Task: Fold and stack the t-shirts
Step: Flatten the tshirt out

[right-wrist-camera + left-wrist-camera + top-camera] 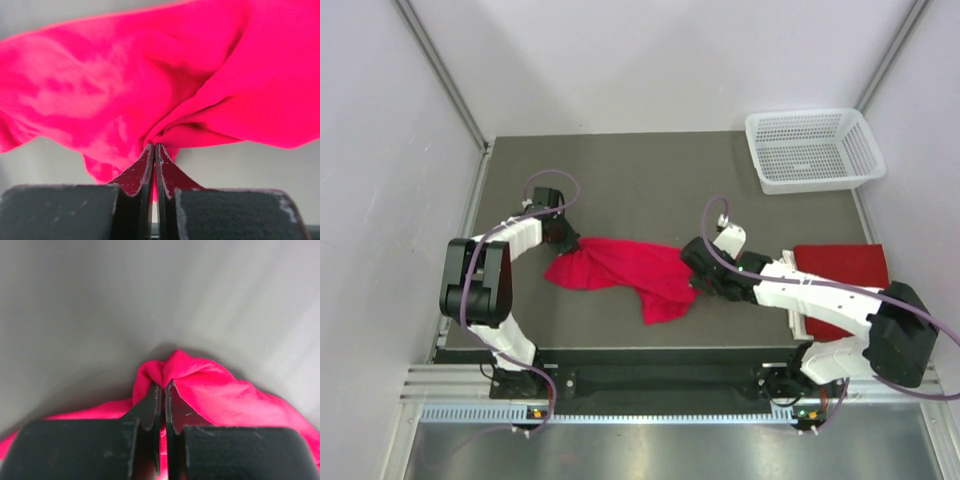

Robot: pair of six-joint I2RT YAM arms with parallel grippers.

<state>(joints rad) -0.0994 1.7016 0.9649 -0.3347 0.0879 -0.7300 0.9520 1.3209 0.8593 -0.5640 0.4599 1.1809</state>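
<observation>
My jaws are clamped tight on cloth on both sides: the left gripper (163, 386) pinches the crumpled red t-shirt (620, 268) at its left end and the right gripper (154, 147) at its right, likely to spread it on the table (650, 180). A stack of folded t-shirts (845, 265) lies beside my right arm.

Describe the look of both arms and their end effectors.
Left arm and right arm: white links, bulky black joints, purple cables looping alongside. Left end effector and right end effector: black blocks bearing thin, tapered black fingers.
</observation>
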